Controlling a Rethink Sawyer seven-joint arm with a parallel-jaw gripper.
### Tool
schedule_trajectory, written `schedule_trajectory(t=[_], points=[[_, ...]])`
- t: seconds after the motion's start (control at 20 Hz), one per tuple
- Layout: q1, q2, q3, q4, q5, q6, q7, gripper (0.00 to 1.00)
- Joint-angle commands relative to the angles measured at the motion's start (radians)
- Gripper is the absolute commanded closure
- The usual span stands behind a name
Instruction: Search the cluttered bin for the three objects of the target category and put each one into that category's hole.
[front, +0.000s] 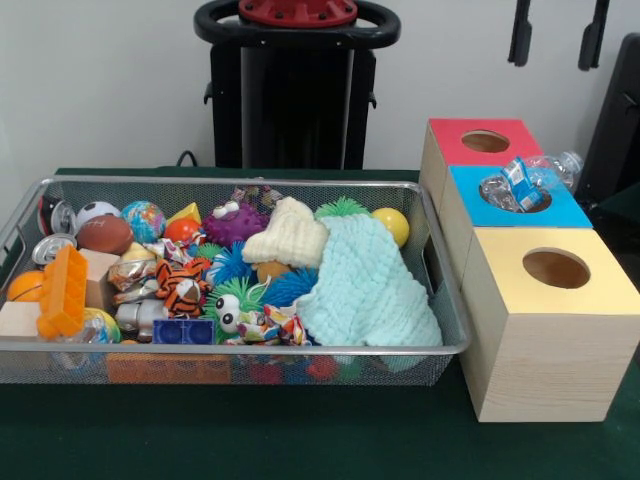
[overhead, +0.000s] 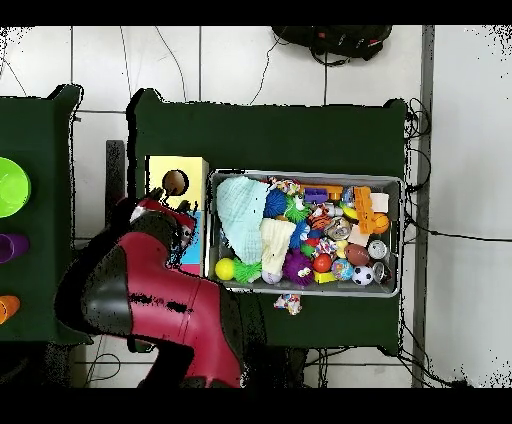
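Note:
The wire-mesh bin (front: 250, 349) fills the table's left in the front view, packed with toys, balls, cans and a pale green cloth (front: 365, 285). It also shows in the overhead view (overhead: 300, 175). Clear crinkled bottles (front: 515, 187) with a blue label lie on and partly in the hole of the blue-topped box (front: 570, 212). More clear plastic (front: 562, 165) reaches behind it; I cannot tell how many bottles there are. My gripper (front: 558, 35) hangs above that box, open and empty, with only its fingers (front: 520, 30) showing. In the overhead view my red arm (overhead: 150, 290) covers the blue box.
A red-topped box (front: 450, 145) stands behind the blue one and a yellow-topped box (front: 600, 290) in front, both with open holes. The black pedestal (front: 295, 100) rises behind the bin. A small colourful item (overhead: 288, 303) lies on the table outside the bin.

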Motion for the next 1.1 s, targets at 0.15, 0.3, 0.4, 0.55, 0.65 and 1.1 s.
schedule_trajectory(t=[0.15, 0.3, 0.4, 0.55, 0.65, 1.1], points=[[-0.057, 0.066, 0.136, 0.136, -0.043, -0.120, 0.163, 0.00], [-0.058, 0.095, 0.143, 0.136, -0.045, -0.175, 0.179, 0.00], [-0.068, 0.110, 0.158, 0.138, -0.047, -0.211, 0.182, 0.00], [-0.077, 0.133, 0.176, 0.140, -0.044, -0.261, 0.194, 0.00], [-0.075, 0.142, 0.181, 0.142, -0.039, -0.283, 0.202, 0.00], [-0.120, 0.188, 0.241, 0.146, -0.054, -0.403, 0.213, 0.00]])
